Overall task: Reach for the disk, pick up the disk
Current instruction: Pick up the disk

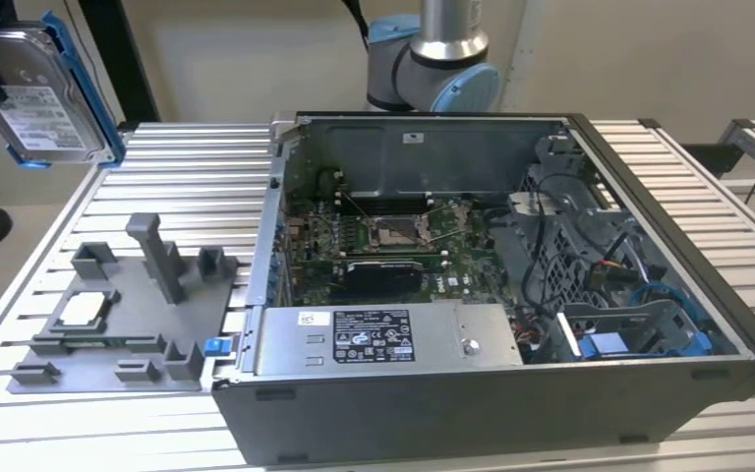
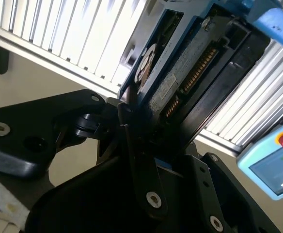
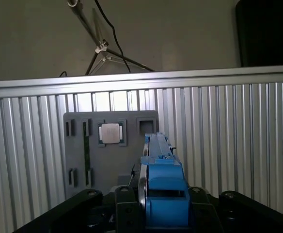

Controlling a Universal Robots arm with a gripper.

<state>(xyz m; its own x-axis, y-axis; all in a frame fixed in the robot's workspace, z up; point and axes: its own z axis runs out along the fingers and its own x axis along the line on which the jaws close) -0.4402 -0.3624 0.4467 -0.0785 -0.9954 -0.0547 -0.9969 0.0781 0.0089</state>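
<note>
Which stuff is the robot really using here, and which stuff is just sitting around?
Using: the disk, held up off the table; the gripper, shut on the disk.

Sitting around: the open computer case; the grey power-supply box inside it; the grey holder plate on the table; the small square chip on that plate.

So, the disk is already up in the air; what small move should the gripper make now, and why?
Probably none beyond holding firm: the gripper is clamped on the disk, which hangs well above the slatted table and the grey fixture, so the pick looks done.
</note>
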